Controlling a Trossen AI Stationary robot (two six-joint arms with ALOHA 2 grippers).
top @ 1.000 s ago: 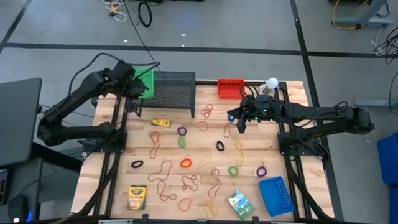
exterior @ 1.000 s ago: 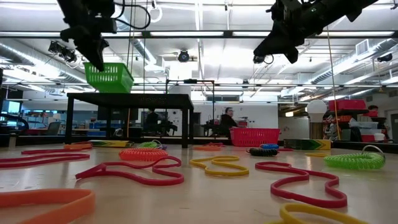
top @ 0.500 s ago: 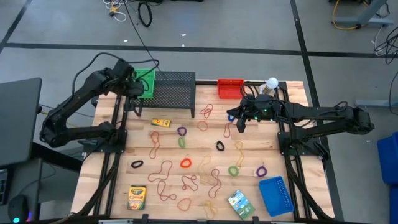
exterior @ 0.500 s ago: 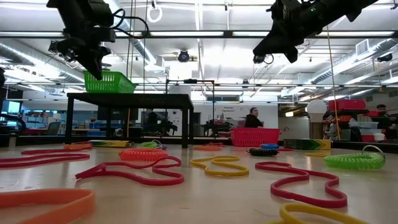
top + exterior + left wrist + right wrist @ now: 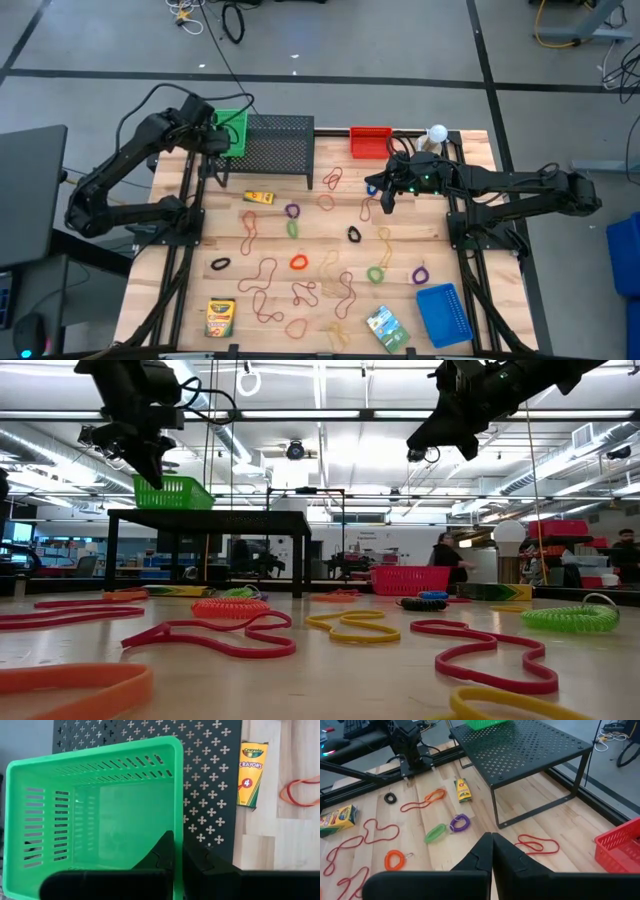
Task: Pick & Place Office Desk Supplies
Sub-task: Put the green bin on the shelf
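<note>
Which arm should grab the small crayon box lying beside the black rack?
Probably the right. The left end effector is shut on the green slotted plastic basket's wall over the black perforated metal rack; the right end effector is shut, empty, hovering over the table. The small yellow crayon box lies between them.

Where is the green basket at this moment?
In the high view, the green basket sits at the table's far left, on the left end of the black rack, with the left pincer shut on its rim.

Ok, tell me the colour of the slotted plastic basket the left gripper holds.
Bright green slotted plastic basket; the left wrist view shows it best.
</note>
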